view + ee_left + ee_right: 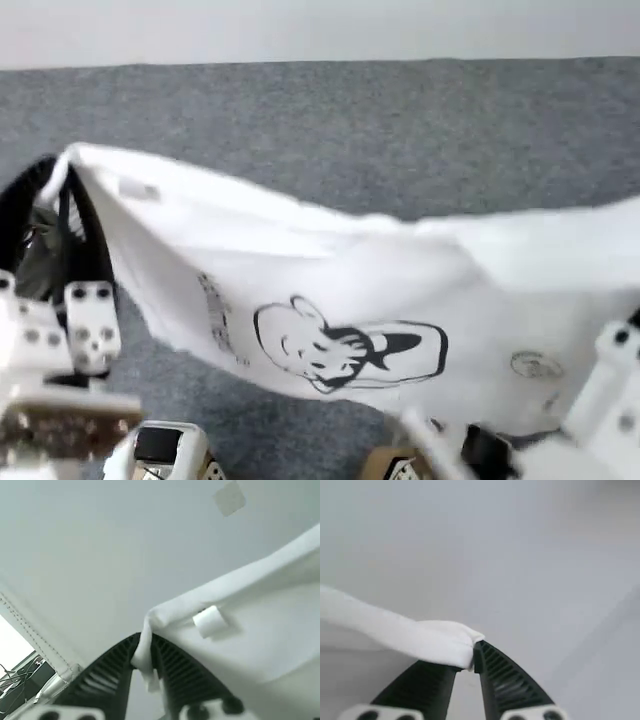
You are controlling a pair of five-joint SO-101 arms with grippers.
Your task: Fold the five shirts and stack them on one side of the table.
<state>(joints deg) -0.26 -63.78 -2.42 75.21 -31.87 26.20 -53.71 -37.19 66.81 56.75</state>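
Left hand (145,647) is pinched shut on a bunch of the white shirt (330,270) at its edge, a small sewn-in label (209,621) just beside the grip. My right hand (470,655) is clamped tight on a rolled edge of the same shirt at the other end. The shirt hangs stretched between both hands above the grey table (350,120), which I judge is to spread it flat for folding. The black cartoon drawing (345,350) has writing beside it that I can't read, and the label shows no print I can make out.
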